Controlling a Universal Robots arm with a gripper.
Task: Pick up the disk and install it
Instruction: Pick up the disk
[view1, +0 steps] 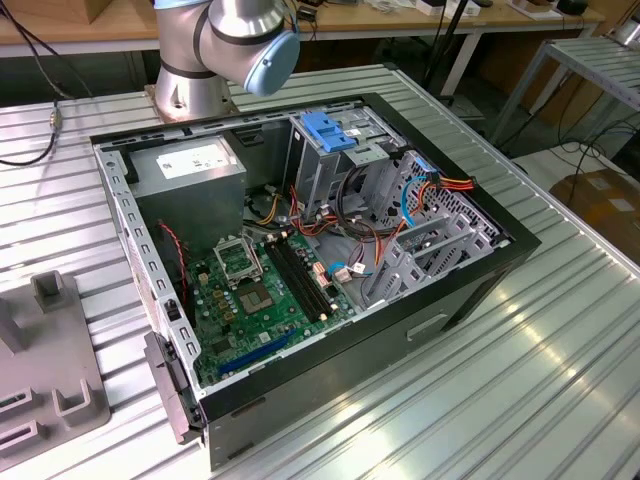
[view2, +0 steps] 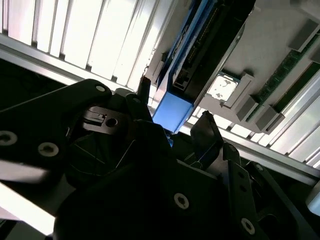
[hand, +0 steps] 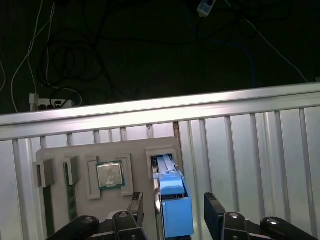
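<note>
The jaws are spread, straddling the disk (hand: 175, 207). It stands on edge in the grey tray (hand: 112, 202), long axis pointing away from them.

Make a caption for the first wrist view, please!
Open gripper straddling the disk, which stands upright in a grey tray beside a chip.

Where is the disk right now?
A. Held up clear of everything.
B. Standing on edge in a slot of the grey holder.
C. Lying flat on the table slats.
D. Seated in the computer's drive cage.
B: in the first wrist view the disk stands on edge in a slot of the grey holder, with the open tool on either side of it.
</note>
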